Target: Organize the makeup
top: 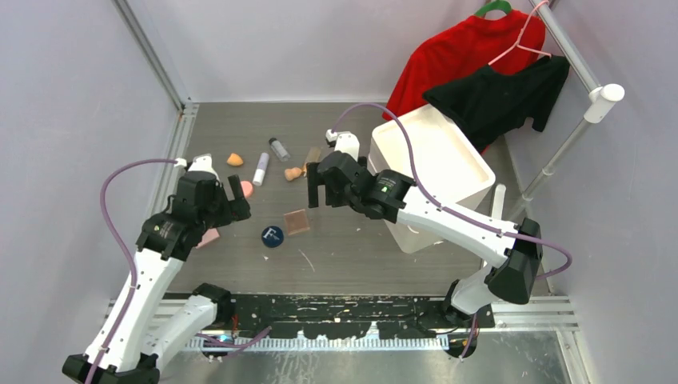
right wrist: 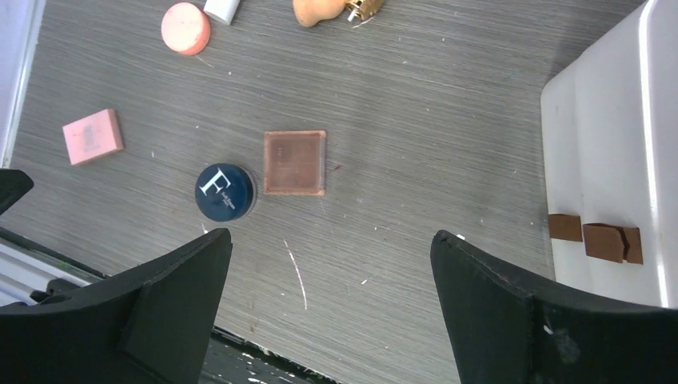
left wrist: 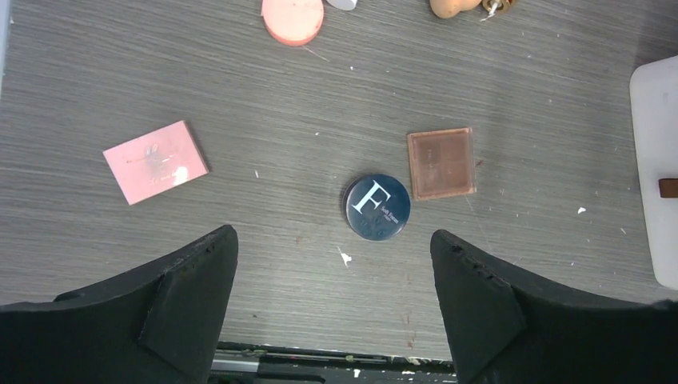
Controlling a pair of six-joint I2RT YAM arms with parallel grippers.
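Bearing white F: round navy compact (left wrist: 377,207)

Two sponges (top: 234,159), several compacts (top: 273,236), one tube (top: 261,168), one vial (top: 279,148).

Round navy compact (left wrist: 377,207): big white serif "F" on the lid, w/ a few lines of tiny white print just right of the letter, too small to read. Flat pink square piece (left wrist: 155,162): faint darker mark near its centre, not legible. Square brown palette (left wrist: 441,163): faint embossed pattern on top, can't tell if lettering.
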